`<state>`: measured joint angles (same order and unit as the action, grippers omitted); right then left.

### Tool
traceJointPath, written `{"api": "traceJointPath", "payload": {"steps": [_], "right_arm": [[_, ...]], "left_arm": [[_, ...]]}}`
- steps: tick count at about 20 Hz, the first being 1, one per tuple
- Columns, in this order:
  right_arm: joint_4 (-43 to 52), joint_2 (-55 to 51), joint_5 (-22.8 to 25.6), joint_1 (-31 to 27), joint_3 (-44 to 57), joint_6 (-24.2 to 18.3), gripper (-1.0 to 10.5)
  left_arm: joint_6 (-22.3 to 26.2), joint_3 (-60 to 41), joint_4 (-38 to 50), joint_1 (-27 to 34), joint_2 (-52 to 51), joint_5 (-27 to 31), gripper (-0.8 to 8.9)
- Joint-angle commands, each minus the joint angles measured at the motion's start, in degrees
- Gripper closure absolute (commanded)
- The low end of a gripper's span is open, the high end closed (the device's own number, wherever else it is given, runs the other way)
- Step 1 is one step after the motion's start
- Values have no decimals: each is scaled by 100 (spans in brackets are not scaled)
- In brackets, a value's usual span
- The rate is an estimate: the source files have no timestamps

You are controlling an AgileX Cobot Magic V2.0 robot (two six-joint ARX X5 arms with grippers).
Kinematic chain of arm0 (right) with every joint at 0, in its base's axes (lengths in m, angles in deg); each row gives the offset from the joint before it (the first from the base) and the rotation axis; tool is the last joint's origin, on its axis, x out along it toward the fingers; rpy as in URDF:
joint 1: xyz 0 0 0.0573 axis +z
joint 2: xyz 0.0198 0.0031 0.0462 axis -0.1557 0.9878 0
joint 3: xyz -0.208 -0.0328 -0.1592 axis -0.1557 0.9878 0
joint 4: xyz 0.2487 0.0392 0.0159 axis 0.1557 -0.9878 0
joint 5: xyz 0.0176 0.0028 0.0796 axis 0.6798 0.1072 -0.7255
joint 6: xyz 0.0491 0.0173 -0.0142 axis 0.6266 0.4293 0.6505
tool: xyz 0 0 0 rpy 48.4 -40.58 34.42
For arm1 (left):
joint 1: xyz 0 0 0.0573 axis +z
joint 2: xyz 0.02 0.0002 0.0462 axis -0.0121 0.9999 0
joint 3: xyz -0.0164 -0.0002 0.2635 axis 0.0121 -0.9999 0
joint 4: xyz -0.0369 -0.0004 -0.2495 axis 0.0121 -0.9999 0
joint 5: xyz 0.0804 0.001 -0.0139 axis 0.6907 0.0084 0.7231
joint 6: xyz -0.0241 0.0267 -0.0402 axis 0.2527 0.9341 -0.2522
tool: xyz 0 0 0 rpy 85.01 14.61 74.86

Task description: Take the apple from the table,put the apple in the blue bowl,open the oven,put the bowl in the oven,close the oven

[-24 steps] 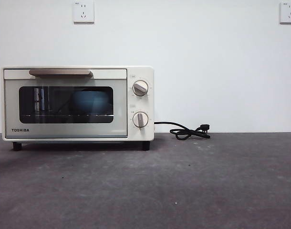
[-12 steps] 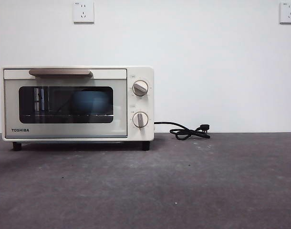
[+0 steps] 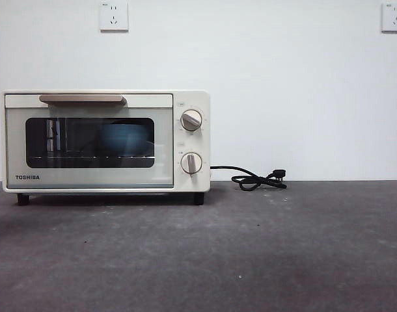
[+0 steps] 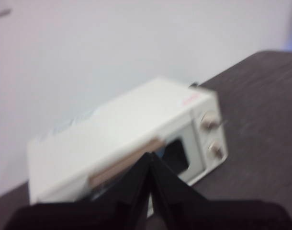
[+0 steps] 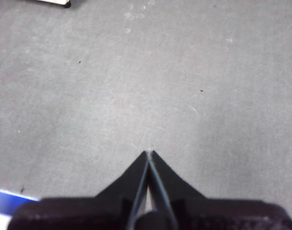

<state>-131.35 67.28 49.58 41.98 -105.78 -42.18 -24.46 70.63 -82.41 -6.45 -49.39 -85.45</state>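
Nothing on the table (image 3: 250, 260) has moved since the earlier frame; the oven (image 3: 106, 142) door stays shut with the blue bowl (image 3: 125, 138) inside. The left gripper (image 4: 151, 155) has its jaws pinched together, empty, and the oven sits just past their tips. The right gripper (image 5: 149, 153) is also pinched together over bare table. The bowl looks smooth and slippery, so its rim seems best to grab
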Motion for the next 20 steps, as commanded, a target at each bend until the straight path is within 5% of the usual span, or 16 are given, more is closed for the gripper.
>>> {"api": "traceJointPath", "payload": {"steps": [1,8,20], "right_arm": [[-120,2,15,4,31,52,945],[-120,2,17,4,31,50,945],[-120,2,17,4,31,50,945]], "left_arm": [[2,-1174,461,77,-575,245,817],[-994,-3543,1228,92,-2190,1172,817],[-1569,-4448,890,433,-3403,1471,817]]}}
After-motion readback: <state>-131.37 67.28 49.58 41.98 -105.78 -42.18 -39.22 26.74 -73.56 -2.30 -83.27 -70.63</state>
